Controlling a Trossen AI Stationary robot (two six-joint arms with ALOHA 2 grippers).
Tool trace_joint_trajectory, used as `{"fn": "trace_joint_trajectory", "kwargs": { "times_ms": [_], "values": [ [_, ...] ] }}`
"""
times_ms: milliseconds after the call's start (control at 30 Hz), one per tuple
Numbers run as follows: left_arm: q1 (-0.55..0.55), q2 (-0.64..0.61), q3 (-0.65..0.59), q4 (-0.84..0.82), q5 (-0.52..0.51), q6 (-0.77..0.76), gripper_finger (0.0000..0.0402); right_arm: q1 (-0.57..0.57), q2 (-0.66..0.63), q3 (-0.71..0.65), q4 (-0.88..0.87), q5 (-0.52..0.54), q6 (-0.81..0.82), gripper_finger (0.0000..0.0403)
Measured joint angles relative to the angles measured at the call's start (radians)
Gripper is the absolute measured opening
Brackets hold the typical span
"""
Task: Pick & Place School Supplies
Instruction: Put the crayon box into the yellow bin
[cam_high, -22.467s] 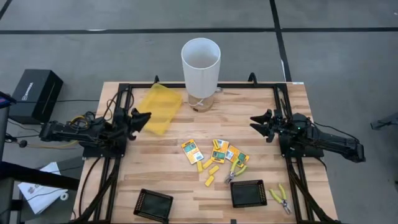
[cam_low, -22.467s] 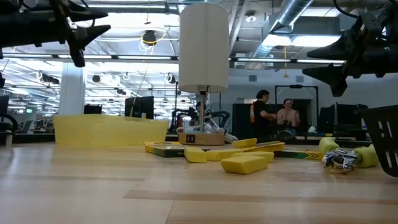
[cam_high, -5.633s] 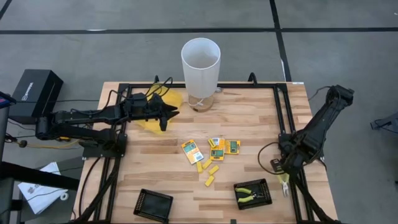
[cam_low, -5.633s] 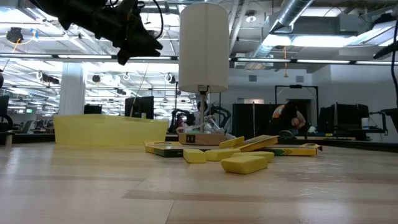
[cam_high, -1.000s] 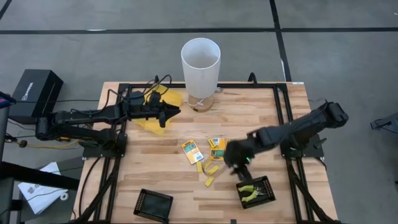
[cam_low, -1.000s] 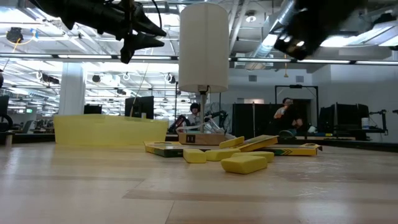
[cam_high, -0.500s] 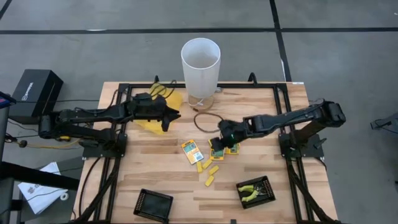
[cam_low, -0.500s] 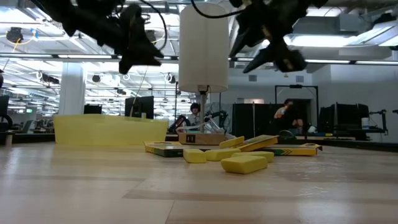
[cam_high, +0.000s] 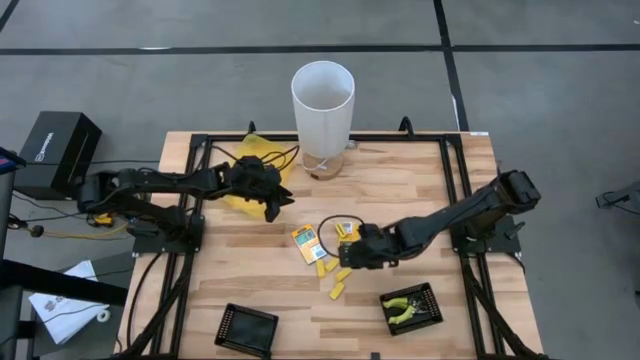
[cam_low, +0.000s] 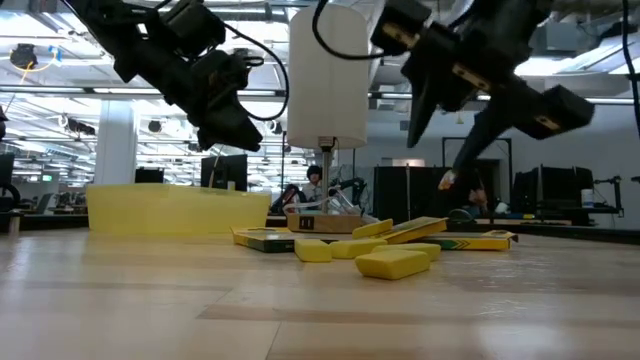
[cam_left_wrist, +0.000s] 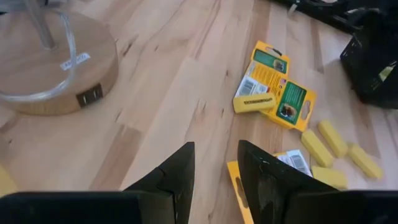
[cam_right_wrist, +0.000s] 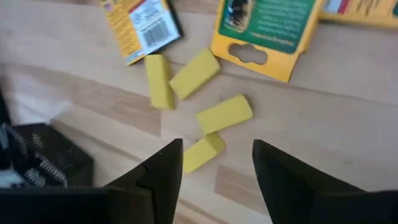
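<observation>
Hovering with its fingers spread and empty, the right gripper (cam_high: 352, 252) hangs above the short yellow oblong pieces (cam_right_wrist: 196, 73) and flat yellow-orange packets (cam_high: 307, 242) clustered near the middle of the wooden table (cam_high: 400, 190), while two pairs of tiny yellow-green-handled pliers (cam_high: 404, 308) lie in the black tray (cam_high: 432, 300) at the near right. Farther left, the left gripper (cam_high: 280, 202) hangs above the table beside the translucent yellow pouch (cam_high: 235, 195), its fingers (cam_left_wrist: 168, 177) slightly parted and holding nothing, just left of the white cylinder (cam_high: 322, 105).
</observation>
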Motion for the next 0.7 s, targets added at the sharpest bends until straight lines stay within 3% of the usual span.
{"fn": "trace_joint_trajectory", "kwargs": {
  "times_ms": [300, 467, 700],
  "values": [
    [0.003, 0.003, 0.000, 0.006, 0.000, 0.008, 0.0117, 0.010, 0.064, -0.002, -0.013, 0.031, 0.083, 0.0176],
    [0.003, 0.003, 0.000, 0.007, -0.001, 0.005, 0.0117, 0.010, 0.047, -0.068, -0.037, 0.099, 0.180, 0.0180],
    [0.003, 0.003, 0.000, 0.008, -0.008, 0.024, 0.0117, 0.024, 0.029, -0.209, 0.166, 0.172, 0.274, 0.0176]
  ]
}}
